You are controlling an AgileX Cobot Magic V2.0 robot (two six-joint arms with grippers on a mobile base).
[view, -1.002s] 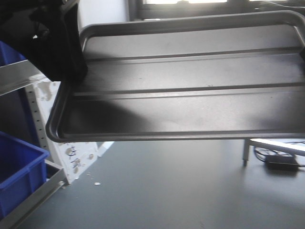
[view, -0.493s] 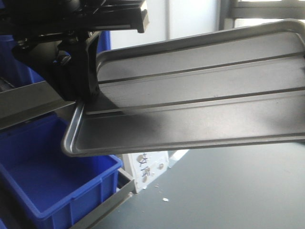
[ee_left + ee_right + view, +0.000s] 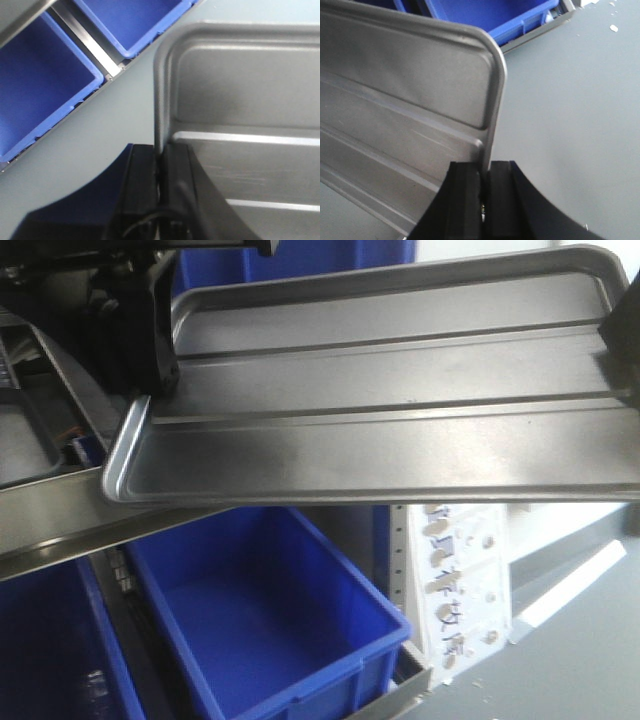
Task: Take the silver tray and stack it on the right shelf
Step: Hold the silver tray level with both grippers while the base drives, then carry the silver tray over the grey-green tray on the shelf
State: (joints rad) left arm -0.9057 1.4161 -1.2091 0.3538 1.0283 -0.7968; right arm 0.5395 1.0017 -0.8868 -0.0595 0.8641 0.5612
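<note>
**Left wrist view.** The left gripper (image 3: 160, 159) enters from the lower edge. Its two black fingers (image 3: 142, 175) are closed on the rolled rim of the silver tray (image 3: 240, 90), one finger outside the rim and one inside. From the jaws the rim runs up to a rounded corner. Two pale raised ridges (image 3: 250, 138) cross the tray's base. Beyond the tray lies a plain grey surface (image 3: 100, 125). At upper left, a blue bin (image 3: 40, 85) and a second blue bin (image 3: 135, 20) flank a slanting steel rail (image 3: 87, 44).
</note>
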